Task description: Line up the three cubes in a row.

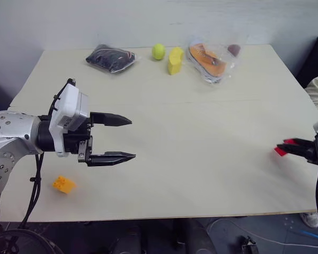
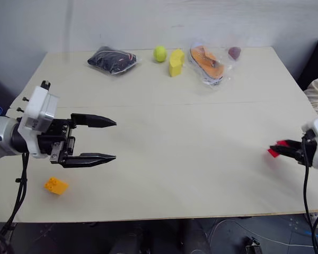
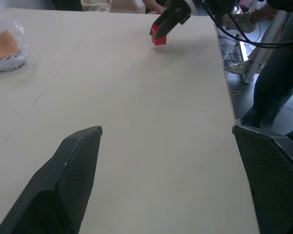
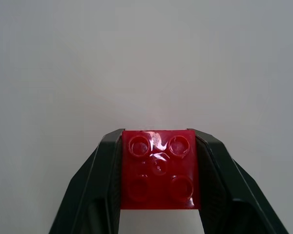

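Nearest us, the orange brick [image 1: 63, 184] lies alone by the table's [image 1: 201, 159] near left edge, tilted askew. Our left gripper [image 1: 119, 138] hovers above it, jaws wide and empty. At the near right, our right gripper [image 4: 158, 168] pinches the red brick [image 4: 158, 168], studs facing its wrist camera; no row exists yet, we judge.

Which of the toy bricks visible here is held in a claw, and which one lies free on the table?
The red brick is clamped between the fingers of the right claw. The orange-yellow brick lies free near the table's front edge, below the open left claw.
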Controlling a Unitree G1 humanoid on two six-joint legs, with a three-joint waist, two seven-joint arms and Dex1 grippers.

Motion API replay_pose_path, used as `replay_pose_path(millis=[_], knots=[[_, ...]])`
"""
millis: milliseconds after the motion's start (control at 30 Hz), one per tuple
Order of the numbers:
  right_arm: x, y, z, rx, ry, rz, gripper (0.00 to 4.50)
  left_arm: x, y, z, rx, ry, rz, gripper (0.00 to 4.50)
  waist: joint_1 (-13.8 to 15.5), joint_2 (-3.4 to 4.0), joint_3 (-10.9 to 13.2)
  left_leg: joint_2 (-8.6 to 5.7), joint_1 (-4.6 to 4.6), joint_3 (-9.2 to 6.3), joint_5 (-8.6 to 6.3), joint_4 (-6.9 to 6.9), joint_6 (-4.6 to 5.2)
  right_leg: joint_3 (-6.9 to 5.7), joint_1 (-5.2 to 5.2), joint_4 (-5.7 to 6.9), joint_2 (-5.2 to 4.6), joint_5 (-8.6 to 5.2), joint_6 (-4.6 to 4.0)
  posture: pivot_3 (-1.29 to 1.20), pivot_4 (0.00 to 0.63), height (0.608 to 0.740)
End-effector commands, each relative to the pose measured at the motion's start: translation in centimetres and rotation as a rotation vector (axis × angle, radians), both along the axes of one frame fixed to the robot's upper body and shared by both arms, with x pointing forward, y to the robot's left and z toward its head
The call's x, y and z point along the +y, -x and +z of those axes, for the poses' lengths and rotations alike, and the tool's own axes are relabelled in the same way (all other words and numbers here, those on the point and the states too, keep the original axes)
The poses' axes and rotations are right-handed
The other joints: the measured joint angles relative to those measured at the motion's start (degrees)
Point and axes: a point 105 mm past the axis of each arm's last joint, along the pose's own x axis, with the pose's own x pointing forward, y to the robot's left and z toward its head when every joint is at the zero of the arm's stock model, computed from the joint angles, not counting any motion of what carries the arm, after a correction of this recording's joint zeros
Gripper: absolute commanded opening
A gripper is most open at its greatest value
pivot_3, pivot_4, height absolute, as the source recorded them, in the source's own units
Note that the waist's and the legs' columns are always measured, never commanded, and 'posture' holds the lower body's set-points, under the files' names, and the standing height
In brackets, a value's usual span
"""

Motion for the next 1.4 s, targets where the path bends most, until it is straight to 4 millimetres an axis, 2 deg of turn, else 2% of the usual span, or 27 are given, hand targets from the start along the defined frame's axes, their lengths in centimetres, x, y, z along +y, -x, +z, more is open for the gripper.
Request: replay_pose_path(millis=[33,100,133,200,300,533,700,800,933,1067,1100,1233,1267,1400], knots=[[6.2,0.5,1.1,-0.023,0.098,0.321,1.49,-0.7,0.7,0.2,-0.027,-0.012,-0.061,4.5,0.1,0.0,0.0,0.02,0.02,-0.02,0.0,0.0,-0.05,-0.01,0.01,0.01,0.03,0.0,0.0,0.0,0.15,0.74],[10.6,1.0,0.8,-0.04,0.155,0.564,1.49,-1.2,1.4,-0.6,-0.013,-0.046,-0.115,4.5,0.3,-0.02,0.0,0.03,0.01,-0.07,0.01,0.0,-0.08,-0.06,0.01,-0.01,0.05,0.0,0.0,0.0,0.15,0.74],[11.9,1.3,0.7,-0.046,0.173,0.641,1.49,-1.4,1.6,-0.9,-0.009,-0.059,-0.136,4.5,0.3,-0.02,0.0,0.02,0.0,-0.06,0.01,0.0,-0.08,-0.06,0.02,-0.02,0.05,0.0,0.0,0.0,0.15,0.74],[13.6,1.6,0.3,-0.062,0.221,0.759,1.49,-1.4,1.8,-1.3,-0.001,-0.08,-0.16,4.5,0.4,-0.01,0.0,-0.04,-0.03,-0.06,0.01,0.0,-0.08,-0.05,-0.01,-0.02,0.03,0.0,-0.01,0.0,0.15,0.74],[15.5,0.8,-0.1,-0.098,0.262,0.891,1.49,-1.3,1.6,-2.0,-0.006,-0.123,-0.171,4.5,1.1,-0.02,0.0,-0.09,-0.12,-0.08,0.02,0.04,-0.05,-0.1,-0.09,-0.03,0.0,0.0,-0.01,0.0,0.15,0.74],[15.9,-1.5,-1.1,-0.097,0.308,0.932,1.49,-1.6,1.4,-2.0,-0.014,-0.121,-0.174,4.5,1.7,-0.05,0.0,-0.11,-0.18,-0.17,0.04,0.11,0.01,-0.19,-0.04,-0.04,-0.03,0.0,-0.01,0.0,0.15,0.74],[15.8,-1.8,-3.2,-0.083,0.355,0.96,1.49,-1.7,1.1,-1.9,-0.023,-0.114,-0.161,4.5,1.5,-0.05,0.0,-0.08,-0.18,-0.17,0.05,0.11,0.03,-0.2,-0.05,-0.02,-0.04,0.0,-0.01,0.0,0.15,0.74],[16.2,-2.1,-3.5,-0.084,0.318,0.942,1.49,-1.7,1.1,-1.8,-0.025,-0.112,-0.158,4.5,1.3,-0.05,0.0,-0.08,-0.17,-0.16,0.05,0.12,0.03,-0.17,-0.07,0.01,-0.04,0.0,-0.01,0.0,0.15,0.74],[16.2,-2.6,-3.6,-0.092,0.316,0.918,2.88,-1.2,0.9,-1.9,-0.029,-0.122,-0.122,4.5,1.2,-0.05,0.0,-0.04,-0.13,-0.17,0.05,0.12,0.02,-0.18,-0.03,0.03,-0.02,0.0,-0.01,0.0,0.15,0.74],[16.1,-2.7,-2.2,-0.129,0.301,0.904,4.29,0.7,0.4,-2.1,-0.013,-0.102,-0.004,4.5,1.1,-0.05,0.0,-0.04,-0.16,-0.18,0.05,0.12,0.02,-0.18,-0.05,0.03,-0.03,0.0,-0.01,0.0,0.15,0.74],[16.1,-2.7,-1.9,-0.141,0.299,0.903,4.47,1.3,0.2,-2.2,-0.017,-0.104,0.037,4.5,1.2,-0.05,0.0,-0.03,-0.16,-0.18,0.05,0.12,0.02,-0.18,-0.05,0.03,-0.04,0.0,-0.01,0.0,0.15,0.74],[16.9,-2.1,1.0,-0.225,0.25,0.909,4.47,5.3,-0.2,-2.8,-0.018,-0.053,0.306,4.5,0.8,-0.03,0.0,-0.02,-0.17,-0.2,0.05,0.12,0.02,-0.19,-0.08,0.03,-0.06,0.0,-0.01,0.0,0.15,0.74],[17.1,-1.9,1.6,-0.24,0.232,0.912,4.47,6.1,0.0,-3.0,-0.017,-0.046,0.358,4.5,0.6,-0.03,0.0,-0.01,-0.18,-0.2,0.05,0.11,0.02,-0.19,-0.1,0.03,-0.07,-0.01,-0.02,0.0,0.15,0.74],[19.4,0.0,4.7,-0.28,0.09,0.958,4.47,11.4,1.8,-4.9,0.013,-0.021,0.671,4.5,0.1,-0.04,0.0,0.04,-0.17,-0.26,0.03,0.05,0.01,-0.28,-0.06,0.0,-0.09,-0.02,-0.05,0.0,0.15,0.74]])
